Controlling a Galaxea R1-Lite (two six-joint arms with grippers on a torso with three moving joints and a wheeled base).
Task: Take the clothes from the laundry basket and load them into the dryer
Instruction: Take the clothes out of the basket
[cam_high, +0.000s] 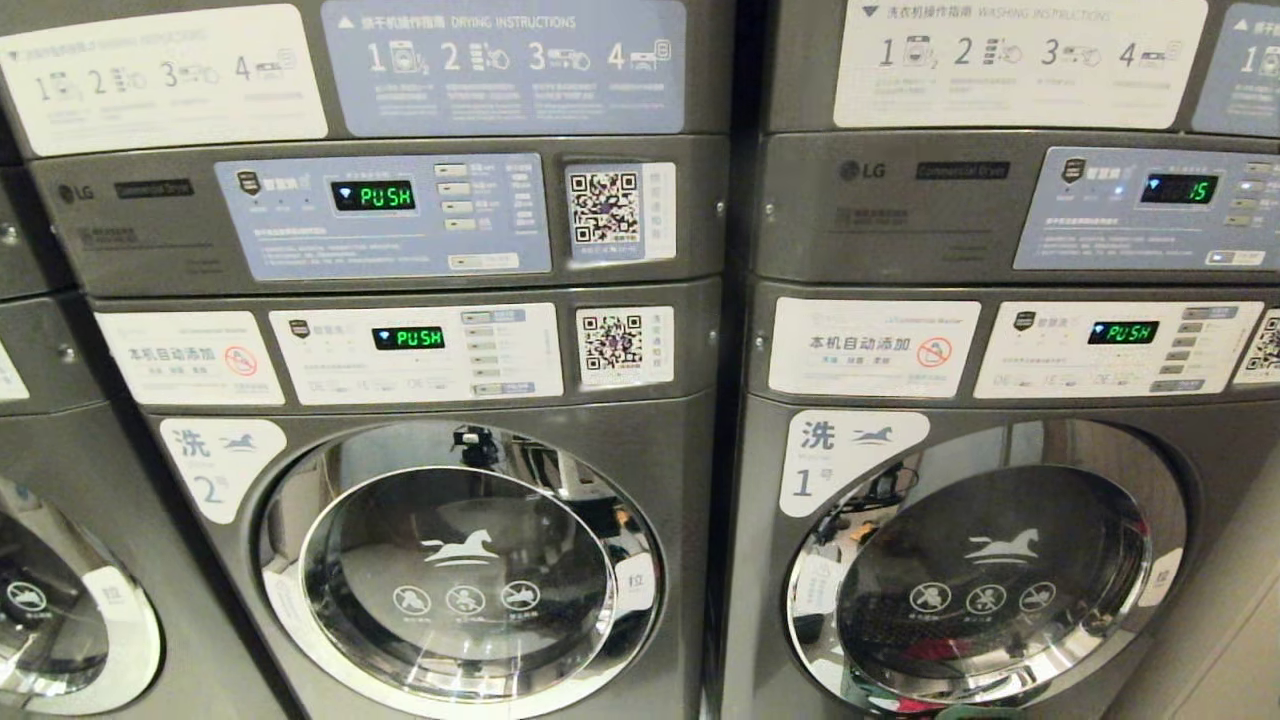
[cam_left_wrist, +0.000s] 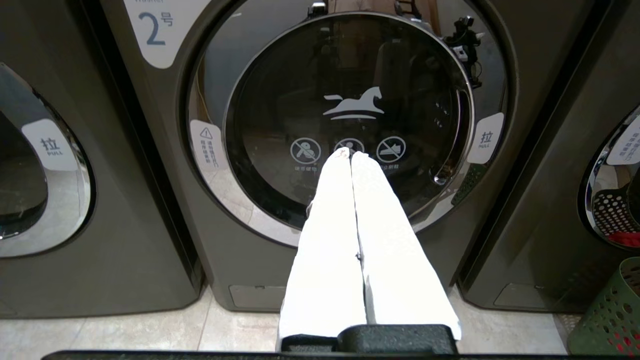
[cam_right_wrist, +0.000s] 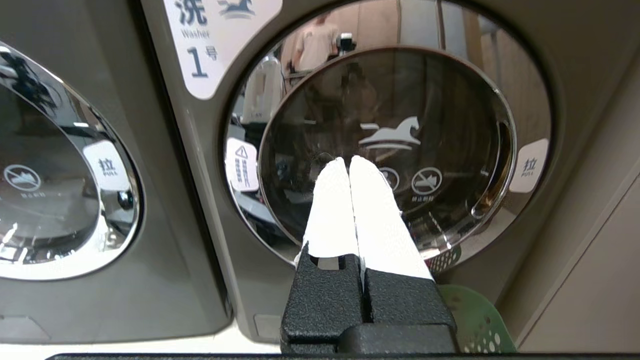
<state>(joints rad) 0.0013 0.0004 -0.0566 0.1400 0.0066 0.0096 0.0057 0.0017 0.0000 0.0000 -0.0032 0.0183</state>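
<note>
Both grippers, left (cam_left_wrist: 350, 152) and right (cam_right_wrist: 348, 160), are pressed together, holding nothing; washer (cam_left_wrist: 345, 125) door is shut; you pull its right edge; basket (cam_left_wrist: 607, 312) clothes are probably soft, light.

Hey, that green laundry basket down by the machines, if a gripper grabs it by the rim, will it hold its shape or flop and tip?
The laundry basket looks like moulded plastic pierced with round holes, so it is probably fairly stiff and light. On the smooth floor tiles it may slide when pushed. Its contents are barely visible, so its weight and tipping are uncertain.
</note>
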